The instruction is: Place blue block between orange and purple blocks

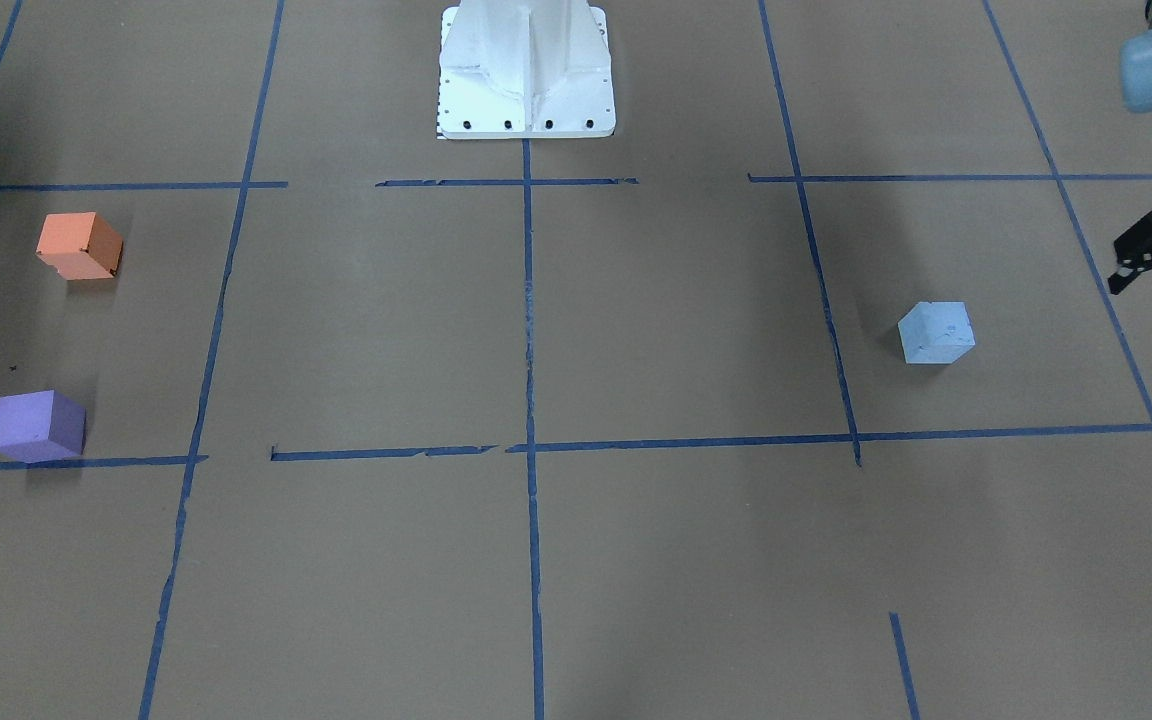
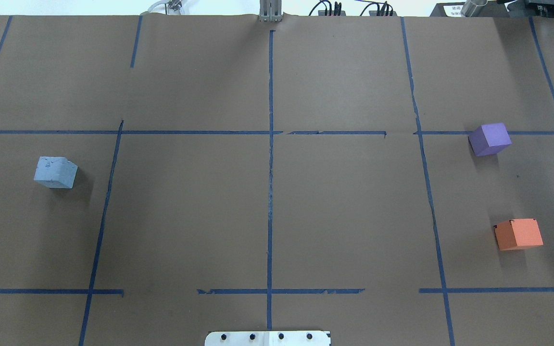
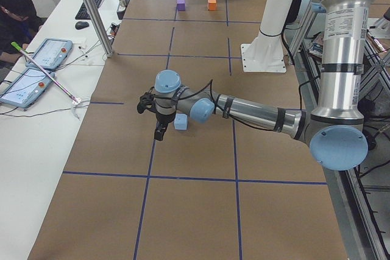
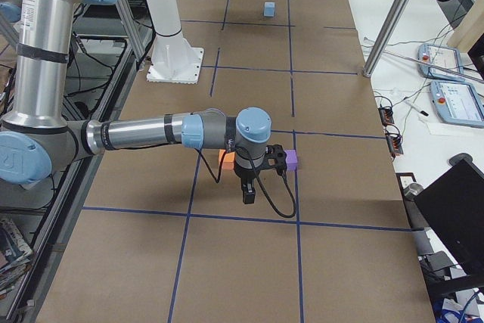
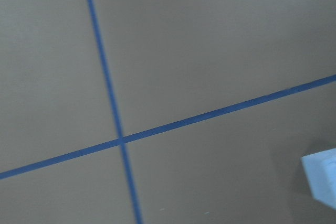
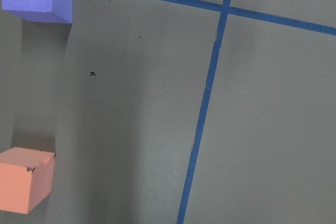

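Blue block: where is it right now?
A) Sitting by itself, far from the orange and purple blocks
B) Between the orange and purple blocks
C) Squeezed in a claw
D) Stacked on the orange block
A: the blue block sits alone on the table, while the orange block and purple block are far across on the other side.

Pretty clearly a robotics lab. The bench (image 3: 195, 211) is wrapped in brown paper with a blue tape grid (image 2: 270, 192), and a white pedestal (image 3: 274, 10) is bolted down at one edge. Across the bench from the pedestal there's a white desk (image 3: 36, 168) with two control tablets (image 3: 53, 53), a keyboard (image 3: 92, 3), loose cables, and a person (image 3: 15, 19) sitting at it.
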Robot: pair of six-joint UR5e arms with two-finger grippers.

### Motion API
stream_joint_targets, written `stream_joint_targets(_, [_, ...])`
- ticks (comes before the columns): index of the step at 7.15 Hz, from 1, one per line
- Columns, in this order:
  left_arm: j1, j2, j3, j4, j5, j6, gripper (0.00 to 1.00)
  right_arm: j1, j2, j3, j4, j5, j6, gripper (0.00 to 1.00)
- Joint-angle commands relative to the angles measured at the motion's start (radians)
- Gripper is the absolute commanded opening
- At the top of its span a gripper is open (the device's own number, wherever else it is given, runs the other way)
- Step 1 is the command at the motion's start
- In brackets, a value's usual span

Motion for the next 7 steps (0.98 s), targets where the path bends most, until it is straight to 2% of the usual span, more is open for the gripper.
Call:
stream_joint_targets(1, [0.155, -0.015, -0.006, -0.056, 0.007, -0.33, 1.0, 0.0, 0.0, 0.002, 0.002, 0.0, 0.0, 1.0])
stream_joint_targets(2, [0.204, -0.019, -0.003, -0.08, 0.03, -0.412, 1.0, 0.0, 0.0, 0.003, 0.002, 0.002, 0.0, 1.0])
stream_joint_targets(3, [0.265, -0.022, 0.01, -0.093, 0.108, -0.46, 1.0, 0.0, 0.0, 0.005, 0.002, 0.002, 0.0, 1.0])
stream_joint_targets(4, [0.295, -0.025, 0.029, -0.11, 0.136, -0.474, 1.0, 0.0, -0.001, 0.009, 0.0, 0.002, 0.0, 1.0])
stream_joint_targets(7, [0.317, -0.089, 0.084, -0.108, 0.139, -0.477, 1.0, 0.0, 0.0, 0.011, 0.0, 0.002, 0.0, 1.0])
